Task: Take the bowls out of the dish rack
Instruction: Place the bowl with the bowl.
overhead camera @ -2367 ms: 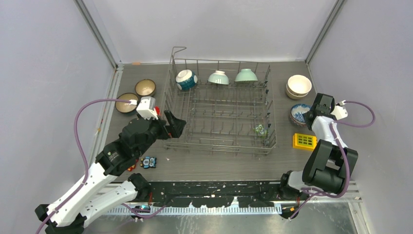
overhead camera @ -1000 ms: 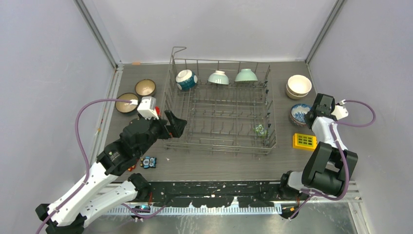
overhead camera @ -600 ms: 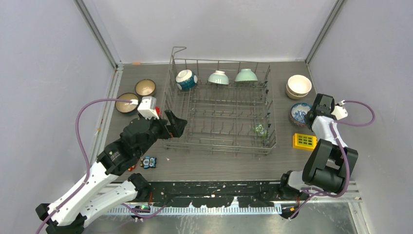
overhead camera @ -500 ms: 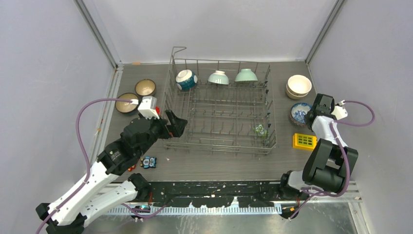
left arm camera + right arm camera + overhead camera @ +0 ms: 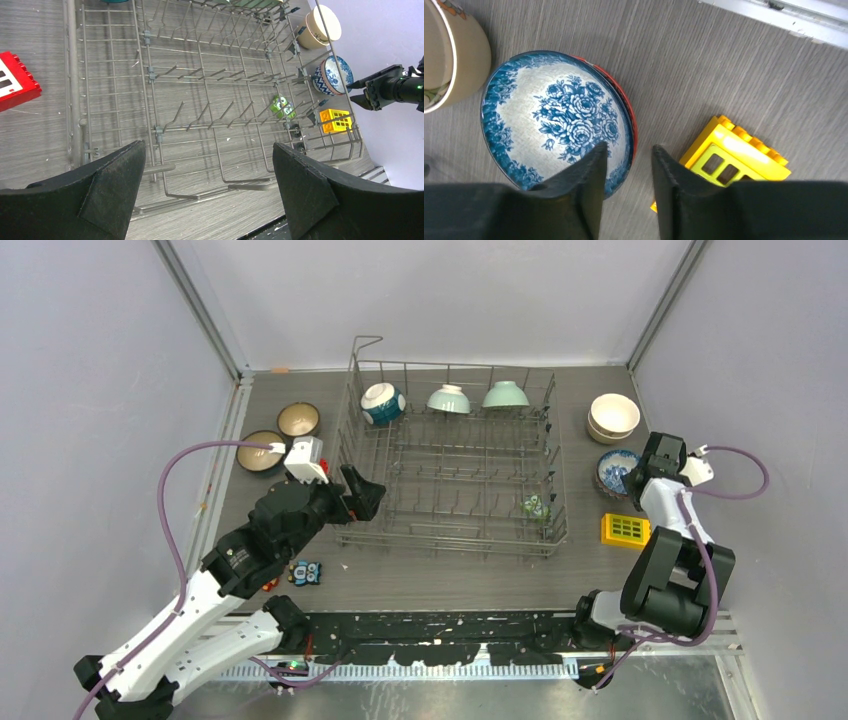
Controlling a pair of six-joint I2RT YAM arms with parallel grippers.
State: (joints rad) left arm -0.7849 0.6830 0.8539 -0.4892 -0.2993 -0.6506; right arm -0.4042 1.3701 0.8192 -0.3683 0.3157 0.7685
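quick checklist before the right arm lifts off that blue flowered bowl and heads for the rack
1. right pincer free of the blue bowl: ok, jaws stand apart astride its rim.
2. blue bowl out of the rack, upright beside the cream bowl: ok.
3. yellow block clear of the right pincer: cannot tell, it lies close beside one finger.
4. left pincer open and empty: ok, over the rack's near left corner.
5. rack emptied: not ok, the teal bowl, mint bowl and green bowl sit in its far row.
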